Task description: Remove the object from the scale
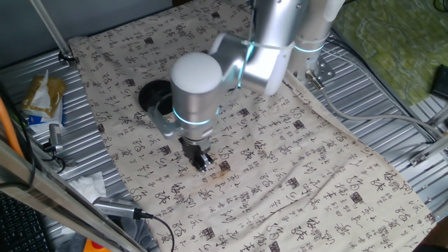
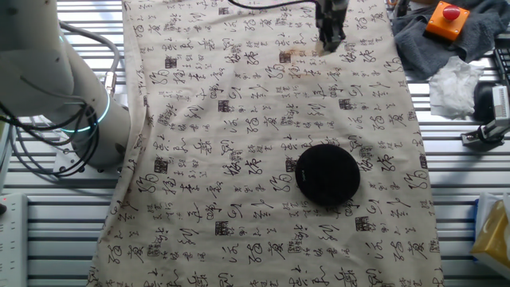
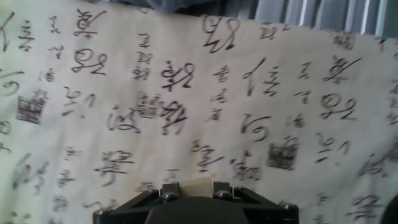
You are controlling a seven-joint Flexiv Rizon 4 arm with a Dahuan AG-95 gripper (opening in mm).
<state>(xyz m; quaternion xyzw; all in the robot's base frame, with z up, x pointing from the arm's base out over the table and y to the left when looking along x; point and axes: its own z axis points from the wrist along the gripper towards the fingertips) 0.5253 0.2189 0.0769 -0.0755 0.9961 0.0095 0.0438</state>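
Observation:
The scale (image 2: 327,174) is a flat round black disc on the printed cloth, and its top is bare. In one fixed view the scale (image 1: 154,94) is partly hidden behind my arm. The object (image 3: 196,186), a small pale tan cube, sits between my fingers at the bottom of the hand view. My gripper (image 3: 196,189) is shut on it, low over the cloth and well away from the scale. The gripper also shows in the fixed views (image 1: 204,162) (image 2: 329,40), where the cube is too small to make out.
A brown stain (image 1: 224,166) marks the cloth (image 2: 239,143) beside the gripper. A grey rag with an orange button box (image 2: 446,20), white tissue (image 2: 456,84) and cables lie off the cloth's edge. Ribbed metal table (image 1: 392,105) surrounds the cloth.

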